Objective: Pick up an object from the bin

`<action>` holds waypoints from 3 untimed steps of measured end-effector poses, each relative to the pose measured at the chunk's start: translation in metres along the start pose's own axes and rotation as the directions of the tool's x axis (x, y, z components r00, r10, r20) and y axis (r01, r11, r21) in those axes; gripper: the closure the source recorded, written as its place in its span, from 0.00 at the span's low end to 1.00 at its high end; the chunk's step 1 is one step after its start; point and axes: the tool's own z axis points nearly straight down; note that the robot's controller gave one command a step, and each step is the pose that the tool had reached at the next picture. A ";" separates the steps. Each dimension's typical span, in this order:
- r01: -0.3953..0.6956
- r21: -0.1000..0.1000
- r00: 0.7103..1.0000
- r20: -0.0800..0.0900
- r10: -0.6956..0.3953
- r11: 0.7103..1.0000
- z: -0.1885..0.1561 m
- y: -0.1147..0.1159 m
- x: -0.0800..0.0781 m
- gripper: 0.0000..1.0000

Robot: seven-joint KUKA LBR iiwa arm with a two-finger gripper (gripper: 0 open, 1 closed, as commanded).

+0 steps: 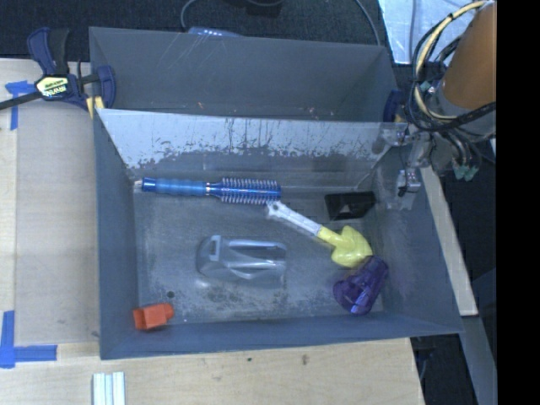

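Bin-picking scene, viewed from above. No object is named for the pick; the one lying nearest the tool is a small flat black piece [348,205], on the bin floor close to the right wall and just below the back wall's slope. The gripper [407,182] hangs up and to the right of this piece, over the right wall near the bin's back right corner and apart from everything in the bin. Whether it is parted or closed cannot be told, and nothing can be seen held in it.

Just left of and below the black piece lies a white-handled tool with a yellow head [325,234], set diagonally with the head towards the right. Touching or nearly touching that head from below is a purple translucent object [361,285], near the front right corner. A blue hairbrush [215,190] lies along the foot of the back wall, its bristled end close to the tip of the white handle. A clear plastic piece [242,257] rests mid-floor, and a small orange block [153,316] sits alone in the front left corner of the grey bin [253,83].

Judged progress: early. Every object rests on the floor, so the descent, the grasp and the lift all remain to be done
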 end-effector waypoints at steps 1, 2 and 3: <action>-0.034 0.001 0.999 0.006 0.034 0.999 0.047 0.002 0.003 0.00; -0.035 0.001 0.999 0.006 0.035 0.999 0.115 0.008 -0.001 0.00; -0.010 0.001 1.000 0.007 0.010 1.000 0.155 -0.006 0.003 0.00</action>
